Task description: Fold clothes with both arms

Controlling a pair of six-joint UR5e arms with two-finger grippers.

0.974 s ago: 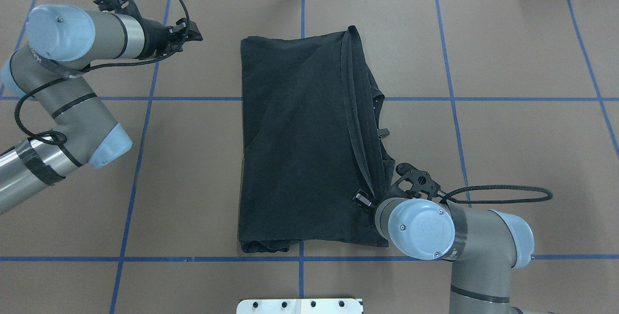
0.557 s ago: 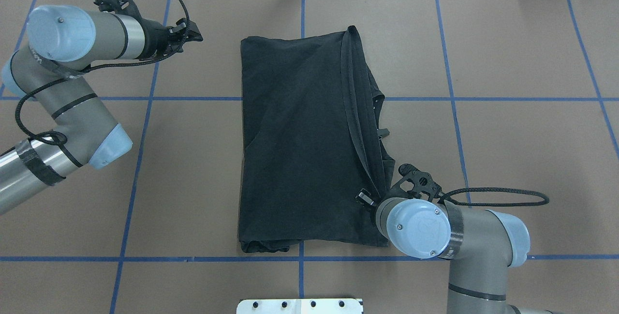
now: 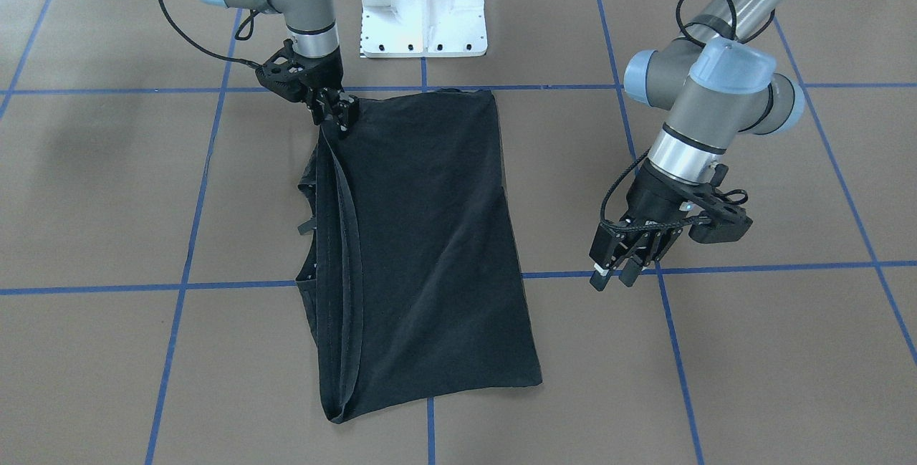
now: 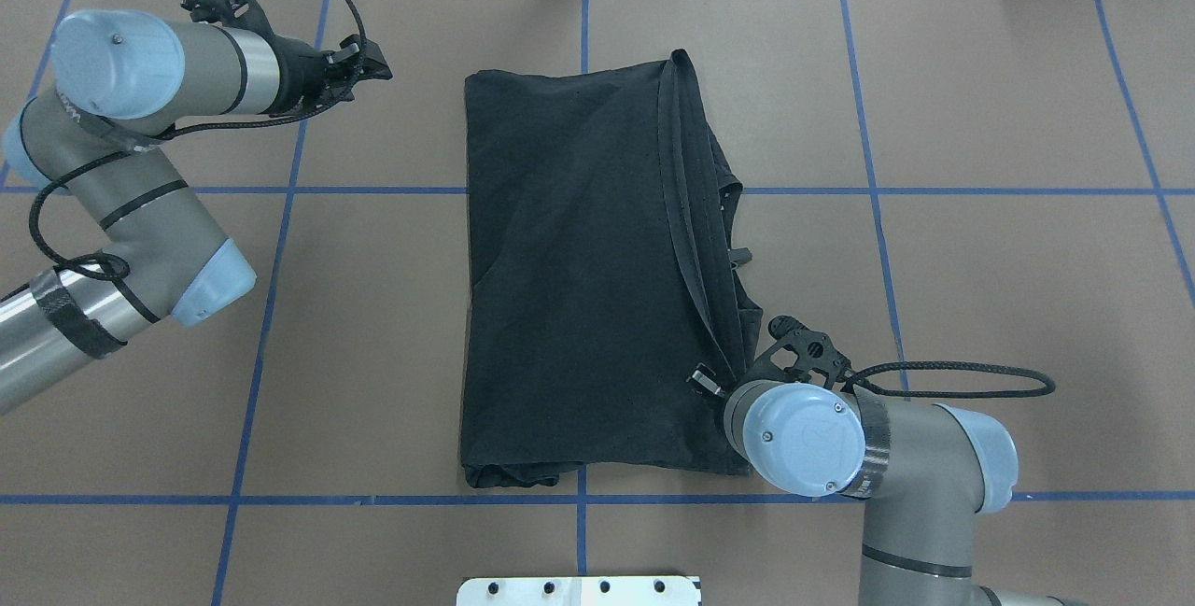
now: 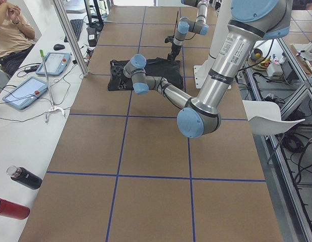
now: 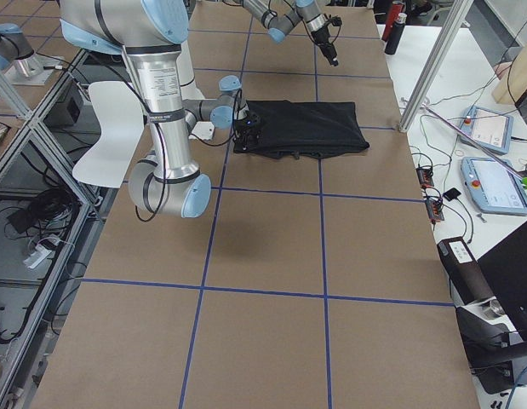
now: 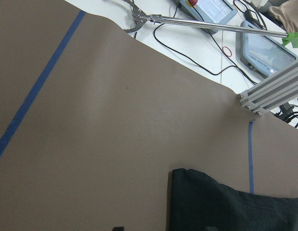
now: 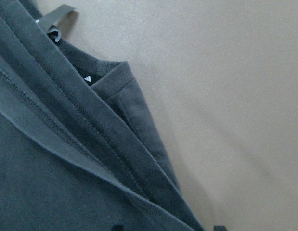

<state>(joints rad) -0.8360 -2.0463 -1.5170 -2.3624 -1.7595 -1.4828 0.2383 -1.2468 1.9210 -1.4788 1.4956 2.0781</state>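
Observation:
The black T-shirt lies folded in a long rectangle at the table's middle, plain side up, with stacked hems and a sleeve along its right edge. No graphic shows. My right gripper is low at the shirt's near right corner. In the right wrist view its two fingertips stand wide apart, open, over the layered hems. My left gripper hangs open and empty above the bare table, to the left of the shirt's far left corner.
The white pedestal base stands at the near table edge. Blue tape lines grid the brown table. An aluminium post and the operators' tablets lie past the far edge. Bottles sit on the side bench.
My right arm's wrist has barely moved. The shirt and my left arm have not moved.

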